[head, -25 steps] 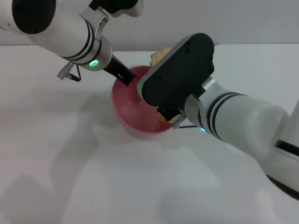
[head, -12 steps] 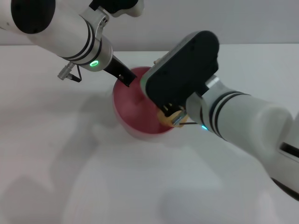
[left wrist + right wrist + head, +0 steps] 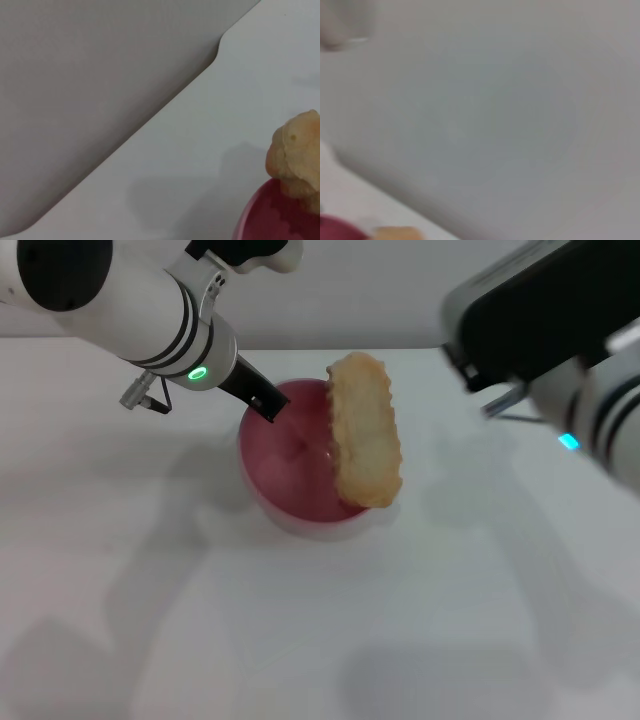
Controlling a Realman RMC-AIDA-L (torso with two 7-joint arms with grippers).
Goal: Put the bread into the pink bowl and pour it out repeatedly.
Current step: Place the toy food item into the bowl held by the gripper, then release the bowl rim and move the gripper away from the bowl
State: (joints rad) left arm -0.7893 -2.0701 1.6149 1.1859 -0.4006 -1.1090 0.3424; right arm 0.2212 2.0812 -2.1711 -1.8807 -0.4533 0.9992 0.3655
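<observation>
The white table [image 3: 150, 590] carries only the pink bowl [image 3: 290, 465], and the bread blocks part of the view of it. The left gripper [image 3: 268, 405] is clamped on the bowl's far-left rim. Half a second ago the right arm's dark wrist housing covered the bowl; now the right gripper [image 3: 520, 325] has pulled up and away to the right, fingers unseen. The bread [image 3: 366, 430] stands propped on the bowl's right rim, clear of that gripper.
</observation>
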